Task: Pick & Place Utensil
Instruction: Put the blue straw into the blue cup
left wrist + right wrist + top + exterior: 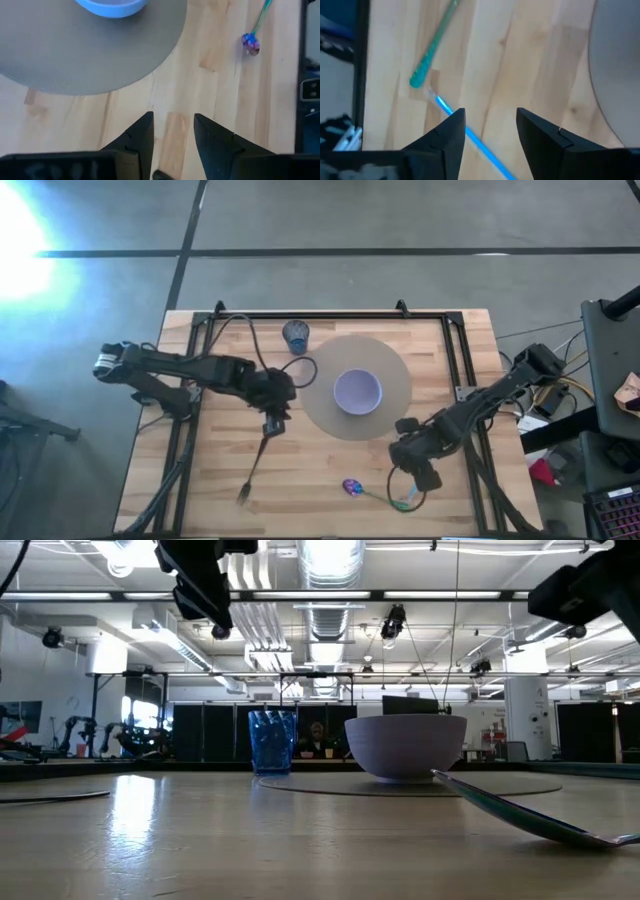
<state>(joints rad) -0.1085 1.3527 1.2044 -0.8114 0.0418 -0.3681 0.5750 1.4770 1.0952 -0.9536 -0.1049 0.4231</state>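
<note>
A dark fork (254,468) lies flat on the wood near the table's near-left part; it shows in the low view as a thin strip (50,796). A spoon with a purple bowl and green handle (370,494) lies near the near edge, also seen from the left wrist (250,43) and close in the low view (530,815). My left gripper (272,422) (172,116) hovers open above the fork's far end. My right gripper (424,476) (490,111) hovers open by the spoon handle's free end (426,62). A thin blue strip (470,137) runs under its gap.
A round grey placemat (390,375) at the table's middle carries a lavender bowl (357,390). A blue ribbed cup (296,336) stands at the mat's far-left side. Black frame rails (462,360) run along both sides. Bare wood lies between fork and spoon.
</note>
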